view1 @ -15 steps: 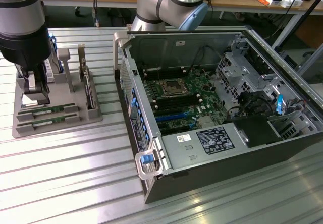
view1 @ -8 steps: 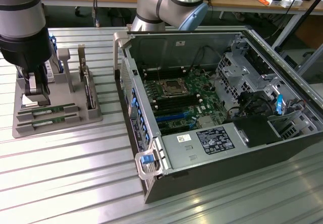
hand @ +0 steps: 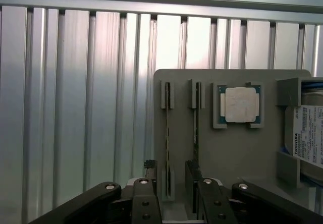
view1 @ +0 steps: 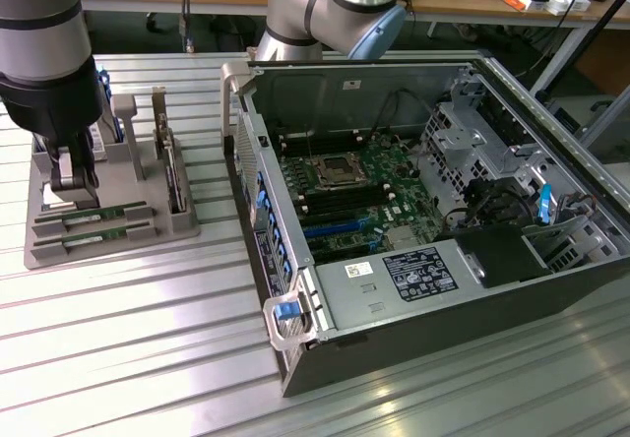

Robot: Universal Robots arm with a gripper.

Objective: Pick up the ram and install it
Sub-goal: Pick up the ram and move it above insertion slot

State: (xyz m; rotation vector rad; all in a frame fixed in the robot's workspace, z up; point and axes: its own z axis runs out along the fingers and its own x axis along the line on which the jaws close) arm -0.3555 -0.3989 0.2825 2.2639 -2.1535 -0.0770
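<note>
1. Grey plastic holder (hand: 237, 153) lies on the ribbed metal bench (hand: 75, 108); I take this holder as my landmark.
2. The ram (hand: 167, 133) stands on its edge in a slot of the holder. It is the slot nearest to the holder's outer side, where the bare bench begins.
3. A second green stick (hand: 196, 128) stands in the next slot, parallel to the first one.
4. My gripper (hand: 170, 167) is open and low over the holder. One finger is on each side of the ram, and there is a gap between each finger and the stick, so I grip nothing.
5. Further in on the holder sits the square processor chip (hand: 241, 104), and past it the hard drive (hand: 309, 133) with a white label.
6. In the exterior view the open computer case (view1: 423, 211) stands beside the holder, on the exterior view's right of it.
</note>
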